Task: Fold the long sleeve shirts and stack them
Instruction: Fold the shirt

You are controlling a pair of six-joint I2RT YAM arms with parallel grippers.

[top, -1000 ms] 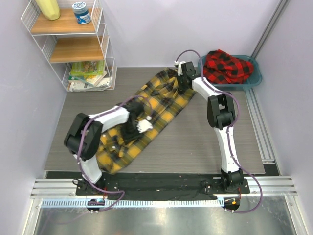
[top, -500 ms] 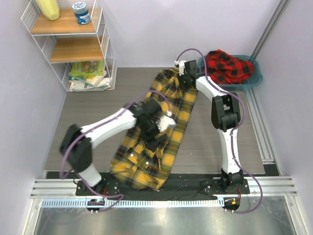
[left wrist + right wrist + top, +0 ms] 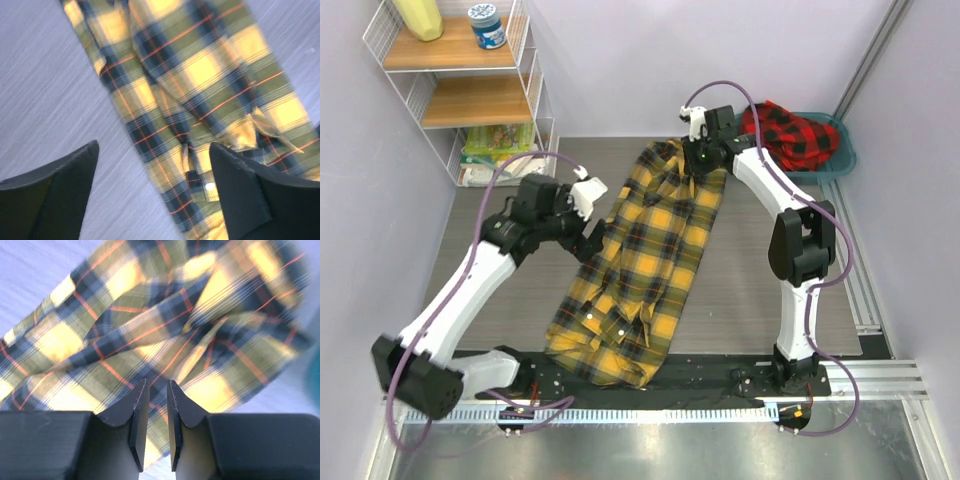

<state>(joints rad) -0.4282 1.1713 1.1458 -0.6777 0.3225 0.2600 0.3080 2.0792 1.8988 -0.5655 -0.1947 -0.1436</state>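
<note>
Grey table carries the yellow shirt, laid out long between the two claws. The left claw hangs spread wide and empty, with the shirt's edge just to its right; its wrist view is blurred. The right claw is closed to a slit, empty, above bunched cloth at the shirt's far end. To that claw's right, the red shirt is heaped in a teal basin, partly covered by the arm.

I see my right gripper with both dark fingers almost together, only a thin slit between them. The folds of the rumpled yellow-and-black shirt run toward their tips, and around it is the pale grey table
</note>
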